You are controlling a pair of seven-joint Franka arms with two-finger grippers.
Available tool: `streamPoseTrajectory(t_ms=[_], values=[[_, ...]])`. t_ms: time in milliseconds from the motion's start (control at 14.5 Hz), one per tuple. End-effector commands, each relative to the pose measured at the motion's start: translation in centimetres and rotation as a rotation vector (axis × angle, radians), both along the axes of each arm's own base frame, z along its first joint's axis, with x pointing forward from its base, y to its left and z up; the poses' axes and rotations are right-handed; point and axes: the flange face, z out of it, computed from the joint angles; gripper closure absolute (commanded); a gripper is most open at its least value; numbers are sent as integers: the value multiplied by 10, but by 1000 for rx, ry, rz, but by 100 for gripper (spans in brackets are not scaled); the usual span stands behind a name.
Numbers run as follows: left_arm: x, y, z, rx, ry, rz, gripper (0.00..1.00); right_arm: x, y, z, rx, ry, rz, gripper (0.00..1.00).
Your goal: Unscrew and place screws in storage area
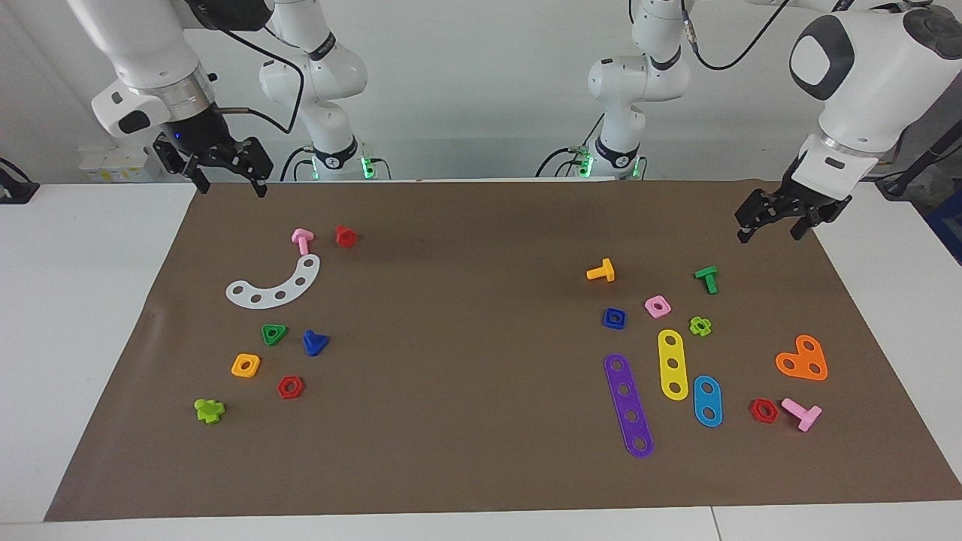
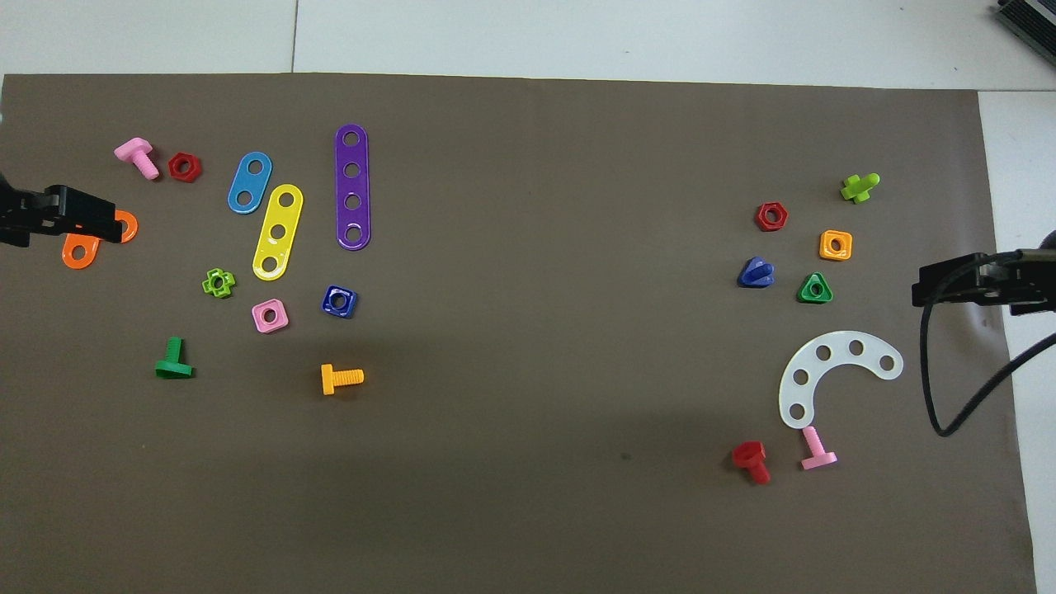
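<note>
The blue screw (image 1: 315, 343) with a triangular head lies loose on the brown mat at the right arm's end, beside a green triangular nut (image 1: 273, 334). It also shows in the overhead view (image 2: 756, 273). The storage area is plain brown mat (image 1: 466, 338), bare in the middle (image 2: 536, 330). My right gripper (image 1: 231, 188) hangs open and empty above the mat's edge at its own end (image 2: 928, 289). My left gripper (image 1: 768, 236) hangs open and empty over the mat near the orange heart plate (image 1: 803, 358); it also shows in the overhead view (image 2: 99, 221).
At the right arm's end lie a white curved plate (image 1: 274, 285), pink (image 1: 302, 240), red (image 1: 346, 236) and lime (image 1: 209, 410) screws, and orange and red nuts. At the left arm's end lie purple (image 1: 628, 406), yellow and blue plates, a blue square nut (image 1: 614, 318) and other screws and nuts.
</note>
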Motion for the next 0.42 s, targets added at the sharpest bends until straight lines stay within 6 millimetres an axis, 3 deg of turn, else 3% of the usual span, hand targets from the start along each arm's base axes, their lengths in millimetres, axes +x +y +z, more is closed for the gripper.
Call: streamPoseTrajectory(t_ms=[0, 346], values=[[-9, 3, 1, -6, 1, -8, 0, 3, 2, 3, 15, 0, 39, 0], [-9, 3, 1, -6, 1, -8, 0, 2, 2, 3, 20, 2, 37, 0]])
